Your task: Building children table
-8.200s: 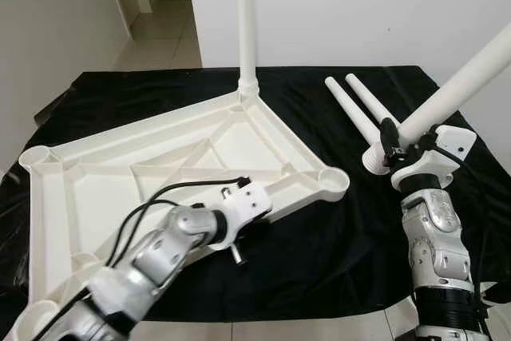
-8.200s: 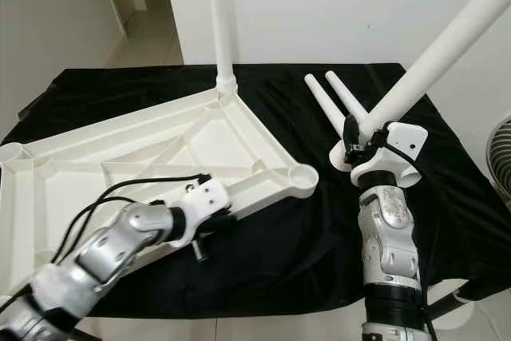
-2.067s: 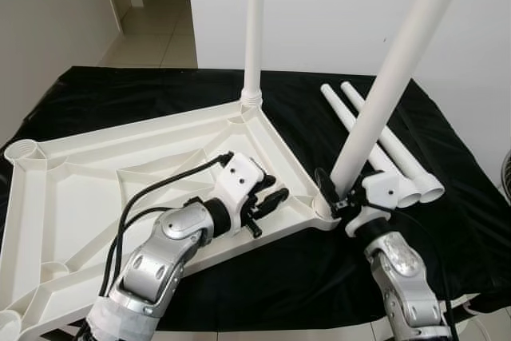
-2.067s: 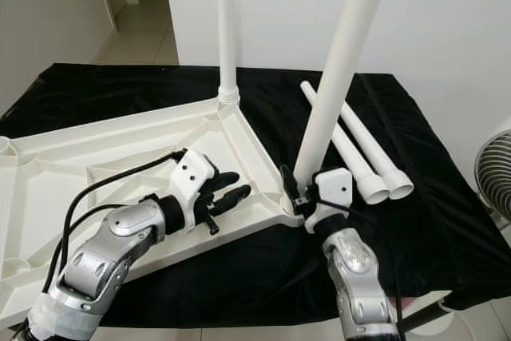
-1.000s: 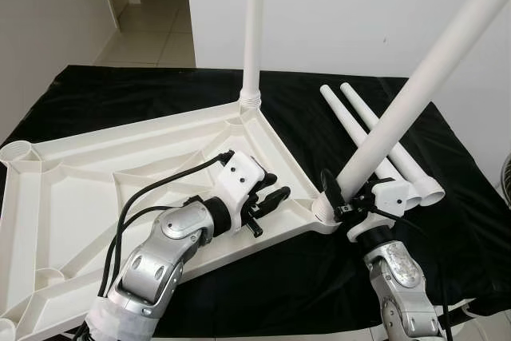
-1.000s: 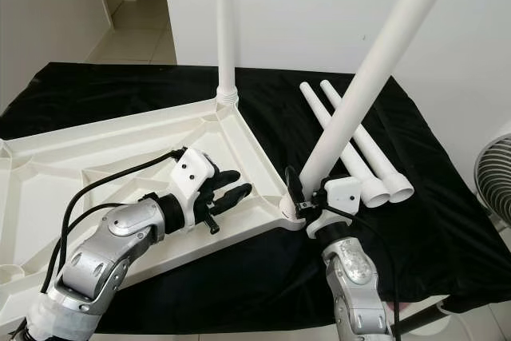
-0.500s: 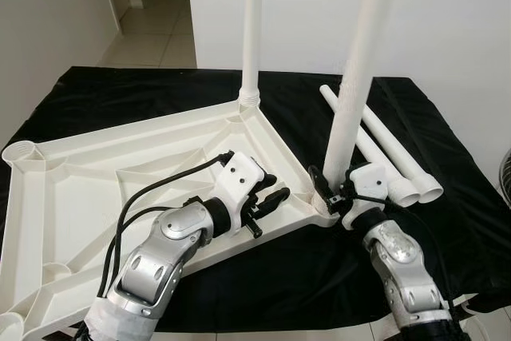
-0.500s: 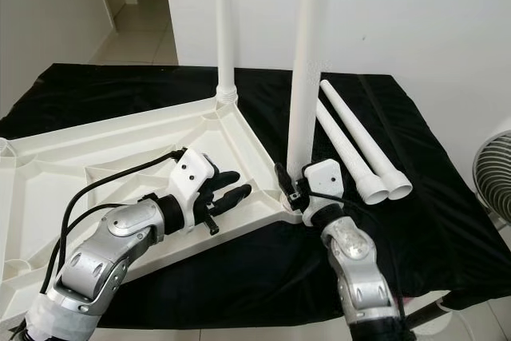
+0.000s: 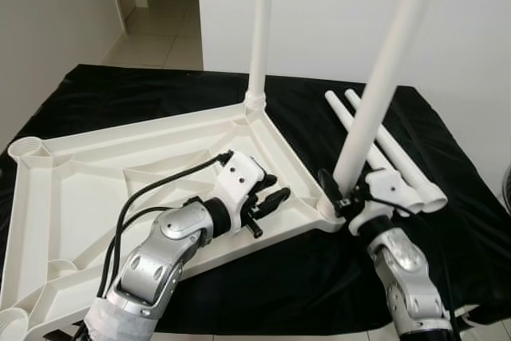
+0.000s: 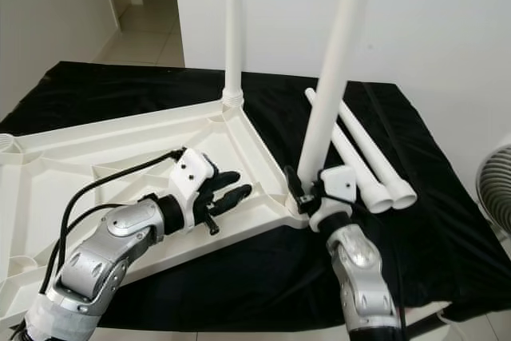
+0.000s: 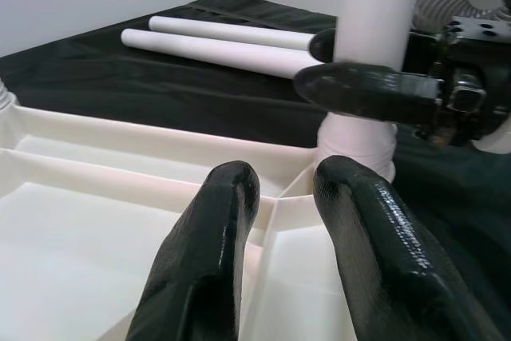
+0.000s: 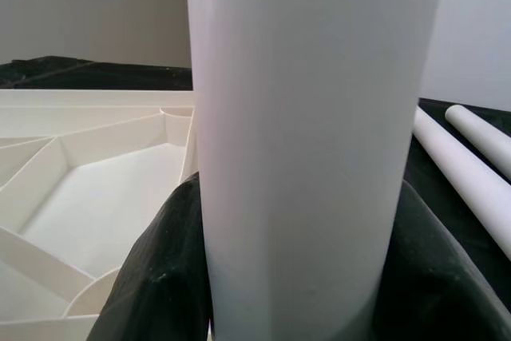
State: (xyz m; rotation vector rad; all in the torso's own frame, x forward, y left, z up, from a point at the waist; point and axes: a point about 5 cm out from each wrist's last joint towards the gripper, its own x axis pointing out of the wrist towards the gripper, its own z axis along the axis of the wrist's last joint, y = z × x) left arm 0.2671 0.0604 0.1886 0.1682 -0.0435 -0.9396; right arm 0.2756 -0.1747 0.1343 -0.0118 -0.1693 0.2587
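You face a table (image 9: 104,89) under a black cloth, set against a white wall, with a tiled hallway opening to the far left. On the cloth lies the white tabletop (image 9: 88,177), upside down with its ribbed underside showing, taking up most of the left and middle. One leg (image 9: 261,29) already stands upright in the tabletop's far corner socket. Your right claw (image 9: 342,197) is pinching a second leg (image 9: 375,89) near its base, fingers (image 12: 152,269) pressed on either side of it; that leg leans a little to the right, with its foot at the near right corner socket (image 11: 357,137). Whether it is seated there you cannot tell, since the claw covers the joint. Two spare legs (image 10: 355,153) lie side by side on the cloth just right of that corner, close behind your right arm. Your left claw (image 9: 267,201) rests over the tabletop's near rim, fingers (image 11: 211,237) slightly spread and holding nothing, pointing at the same corner. A fan (image 10: 495,189) shows at the far right edge.
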